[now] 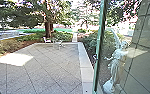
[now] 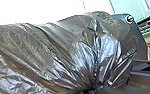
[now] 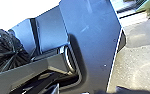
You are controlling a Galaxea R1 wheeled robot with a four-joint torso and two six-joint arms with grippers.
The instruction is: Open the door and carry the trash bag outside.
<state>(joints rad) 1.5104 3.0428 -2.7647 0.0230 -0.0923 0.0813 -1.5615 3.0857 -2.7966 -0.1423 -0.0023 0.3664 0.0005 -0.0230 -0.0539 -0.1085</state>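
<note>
In the head view, a paved yard (image 1: 53,65) stretches ahead, with white chairs (image 1: 59,44) at its far end near a tree trunk (image 1: 48,28). A green upright frame (image 1: 99,47) stands on the right, and a pale statue (image 1: 116,66) shows beside it.

In the left wrist view, the dark, shiny trash bag (image 2: 66,45) is close to the camera. Its folds run together into a gathered neck (image 2: 92,88), with the bulk swelling away from it; I cannot tell the long axis. The bag is opaque, so its contents are hidden. How far the left gripper's jaws are parted, or whether they grip the neck, I cannot tell.

In the right wrist view, creases of the bag converge near the robot's jointed bar. The right gripper's jaws and any hold I cannot tell.
</note>
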